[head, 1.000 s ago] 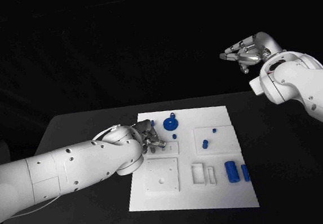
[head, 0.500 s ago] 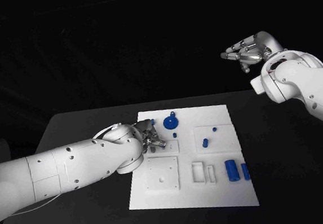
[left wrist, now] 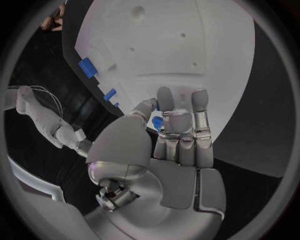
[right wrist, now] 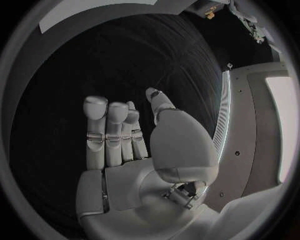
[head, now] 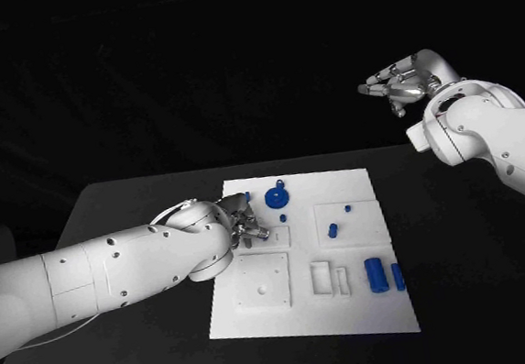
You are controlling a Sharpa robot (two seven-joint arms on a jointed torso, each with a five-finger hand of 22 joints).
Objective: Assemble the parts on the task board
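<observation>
The white task board (head: 313, 318) lies in the middle of the black table. My left hand (head: 243, 221) hovers low over its far left part, next to a round blue part (head: 277, 200). In the left wrist view the left hand (left wrist: 178, 137) has its fingers curled, and a small blue part (left wrist: 157, 122) sits pinched between thumb and finger. More blue parts lie on the board: two small pegs (head: 333, 232) and two cylinders (head: 376, 276) near the right edge. My right hand (head: 401, 83) is raised high beyond the table's far right, fingers curled and empty (right wrist: 131, 150).
White raised blocks with recesses (head: 263, 285) and narrow slots (head: 322, 278) stand on the board's near half. Black table surface (head: 473, 252) surrounds the board on every side. My left forearm (head: 103, 275) lies across the table's left part.
</observation>
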